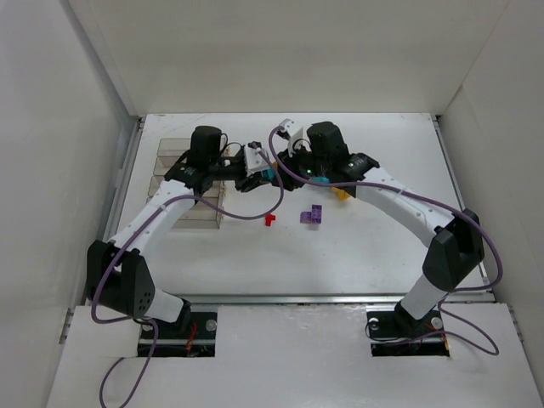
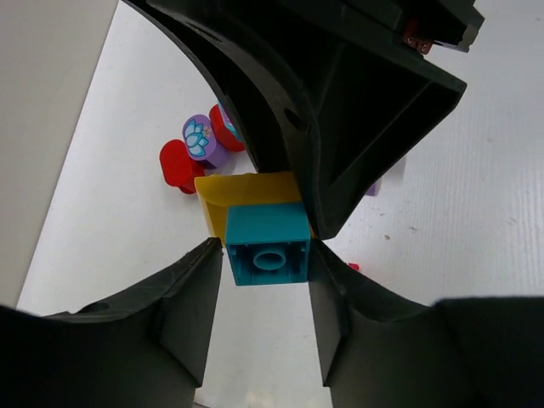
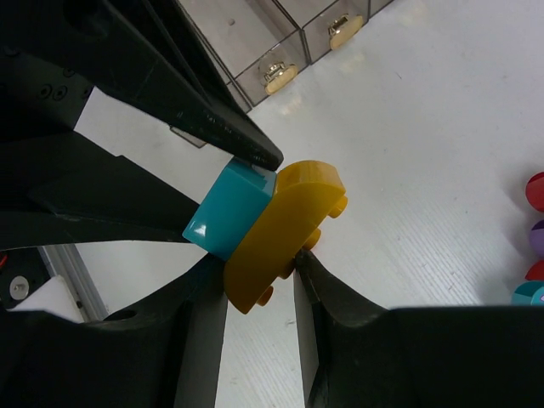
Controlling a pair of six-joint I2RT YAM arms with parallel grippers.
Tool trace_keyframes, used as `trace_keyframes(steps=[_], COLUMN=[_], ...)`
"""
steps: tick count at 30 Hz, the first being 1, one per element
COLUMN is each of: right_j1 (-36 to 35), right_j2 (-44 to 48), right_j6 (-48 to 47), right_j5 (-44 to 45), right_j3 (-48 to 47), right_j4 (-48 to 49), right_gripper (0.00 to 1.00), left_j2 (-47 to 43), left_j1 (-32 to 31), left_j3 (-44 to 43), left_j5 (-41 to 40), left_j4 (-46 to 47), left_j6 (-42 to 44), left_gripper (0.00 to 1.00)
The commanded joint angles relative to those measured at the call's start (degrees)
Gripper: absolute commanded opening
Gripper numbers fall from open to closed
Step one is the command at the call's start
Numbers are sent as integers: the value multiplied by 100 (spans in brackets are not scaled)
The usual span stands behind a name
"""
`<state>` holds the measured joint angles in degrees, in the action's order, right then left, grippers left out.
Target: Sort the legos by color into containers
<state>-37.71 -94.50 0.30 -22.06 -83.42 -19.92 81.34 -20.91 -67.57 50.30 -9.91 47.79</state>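
Both grippers meet in mid-air over the middle of the table. A cyan lego (image 2: pixel 266 246) and a yellow lego (image 3: pixel 285 225) are stuck together between them. My left gripper (image 2: pixel 266 259) is shut on the cyan lego (image 1: pixel 270 174), one finger against each side. My right gripper (image 3: pixel 259 263) is shut on the yellow lego, which also shows behind the cyan one as the yellow lego (image 2: pixel 242 197). The containers (image 1: pixel 183 183) stand in a row at the left, under my left arm; two of their yellowish tabs (image 3: pixel 278 75) show in the right wrist view.
A red lego (image 1: pixel 270 219) and a purple lego (image 1: pixel 312 214) lie on the table in front of the grippers. A yellow piece (image 1: pixel 341 193) lies under my right arm. A cluster of red and purple legos (image 2: pixel 197 146) lies beyond the grippers.
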Motion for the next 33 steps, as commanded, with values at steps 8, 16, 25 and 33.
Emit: trace_keyframes(steps=[8,16,25,33], right_j1=[-122,237,643,547], right_j2=[195,-60,-236,-324], right_j6=[-73,321,762,762], right_j5=[122,1002,1608,1423], right_j3=[18,202,229,204], right_j4=[147,-258,-275,-2], right_gripper=[0,0,0,0], left_j2=[-66,-241,-479,-944], left_j1=[-98,60,175,515], left_j3=[-379,-485,-432,-441], left_j5=[32,-328,-461,-1258], left_j4=[60,-239,-503,-1546], left_j6=[-244,-472,-761,-510], left_gripper=[0,0,0,0])
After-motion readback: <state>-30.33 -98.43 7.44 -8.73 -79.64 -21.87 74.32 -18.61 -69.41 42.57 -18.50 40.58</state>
